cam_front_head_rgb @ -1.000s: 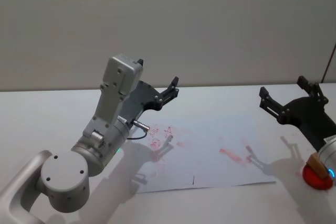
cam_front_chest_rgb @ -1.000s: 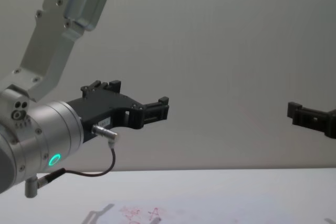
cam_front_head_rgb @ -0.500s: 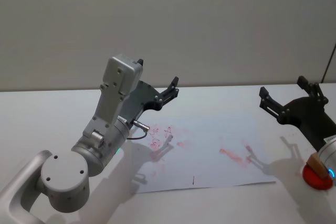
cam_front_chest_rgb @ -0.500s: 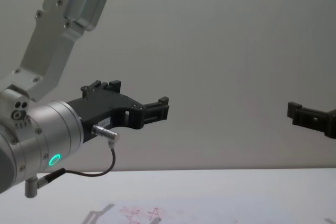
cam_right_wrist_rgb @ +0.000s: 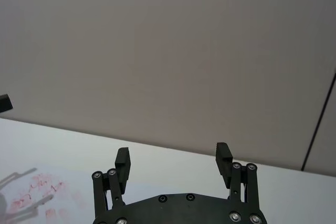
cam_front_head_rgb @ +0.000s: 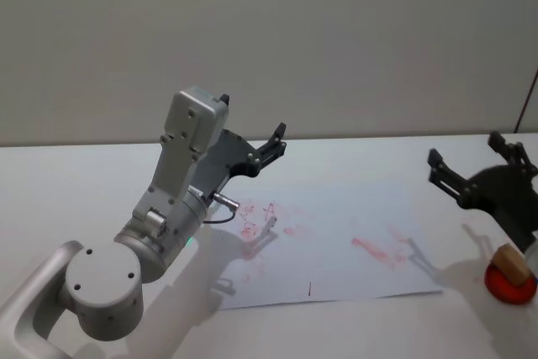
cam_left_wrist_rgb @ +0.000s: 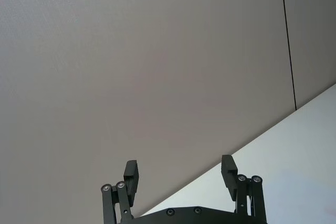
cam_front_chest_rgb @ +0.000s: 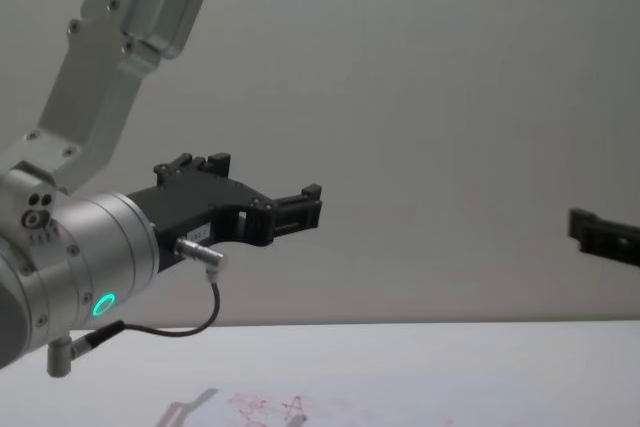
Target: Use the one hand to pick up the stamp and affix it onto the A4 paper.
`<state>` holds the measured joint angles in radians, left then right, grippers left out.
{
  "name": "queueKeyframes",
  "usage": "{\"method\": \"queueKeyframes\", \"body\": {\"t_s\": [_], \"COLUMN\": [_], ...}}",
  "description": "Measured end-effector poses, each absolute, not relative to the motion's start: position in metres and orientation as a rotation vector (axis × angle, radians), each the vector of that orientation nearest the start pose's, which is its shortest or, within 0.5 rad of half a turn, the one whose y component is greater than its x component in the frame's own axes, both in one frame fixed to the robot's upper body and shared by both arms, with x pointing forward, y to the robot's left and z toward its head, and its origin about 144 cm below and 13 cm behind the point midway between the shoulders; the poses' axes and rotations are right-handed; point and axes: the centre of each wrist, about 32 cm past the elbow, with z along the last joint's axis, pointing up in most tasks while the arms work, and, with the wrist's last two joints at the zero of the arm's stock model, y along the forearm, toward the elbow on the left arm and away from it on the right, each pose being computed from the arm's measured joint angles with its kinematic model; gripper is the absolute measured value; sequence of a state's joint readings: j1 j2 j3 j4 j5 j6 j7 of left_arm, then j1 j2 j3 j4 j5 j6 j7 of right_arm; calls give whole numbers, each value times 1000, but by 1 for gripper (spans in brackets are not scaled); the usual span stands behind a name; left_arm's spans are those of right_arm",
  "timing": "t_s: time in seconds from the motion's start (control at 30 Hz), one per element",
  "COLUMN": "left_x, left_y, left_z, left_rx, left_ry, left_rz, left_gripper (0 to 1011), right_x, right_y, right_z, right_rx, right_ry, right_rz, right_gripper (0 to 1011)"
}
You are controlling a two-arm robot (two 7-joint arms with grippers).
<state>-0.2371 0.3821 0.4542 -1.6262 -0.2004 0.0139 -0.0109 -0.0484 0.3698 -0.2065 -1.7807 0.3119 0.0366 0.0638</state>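
The stamp [cam_front_head_rgb: 509, 260], a small brown block, stands on a round red ink pad [cam_front_head_rgb: 508, 286] at the table's right edge. The A4 paper [cam_front_head_rgb: 336, 237] lies flat mid-table with faint red marks; it also shows in the right wrist view [cam_right_wrist_rgb: 31, 198] and the chest view [cam_front_chest_rgb: 300, 409]. My right gripper [cam_front_head_rgb: 467, 154] hovers open above the table, just behind and left of the stamp, holding nothing [cam_right_wrist_rgb: 173, 158]. My left gripper [cam_front_head_rgb: 273, 142] is raised over the paper's far left part, open and empty [cam_left_wrist_rgb: 179, 171].
The white table [cam_front_head_rgb: 76, 182] runs to a plain grey wall. My left arm's big grey body [cam_front_head_rgb: 160, 233] stands over the table's left front. A dark vertical line [cam_front_head_rgb: 528, 98] marks the wall at the far right.
My right gripper has shifted to the right, uncovering more of the stamp and its red pad. The left arm has stayed still.
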Motion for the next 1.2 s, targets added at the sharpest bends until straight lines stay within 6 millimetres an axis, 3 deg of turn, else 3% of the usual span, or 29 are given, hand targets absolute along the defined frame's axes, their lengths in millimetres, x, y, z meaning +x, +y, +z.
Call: {"method": "queueKeyframes", "body": {"t_s": [0.47, 1.2], "left_x": [492, 492], "left_y": [198, 198], "left_z": [1204, 1204], "left_rx": [61, 61], "left_ry": [-268, -268], "left_rz": [1124, 1124], "left_gripper": [1001, 1001], "right_x": [403, 381], "right_y": [-291, -314], "right_z": [1170, 1159], "right_rx": [-115, -288], "right_ry": [3, 74], "right_rz": [-1311, -1294], "right_gripper": [1001, 1001]}}
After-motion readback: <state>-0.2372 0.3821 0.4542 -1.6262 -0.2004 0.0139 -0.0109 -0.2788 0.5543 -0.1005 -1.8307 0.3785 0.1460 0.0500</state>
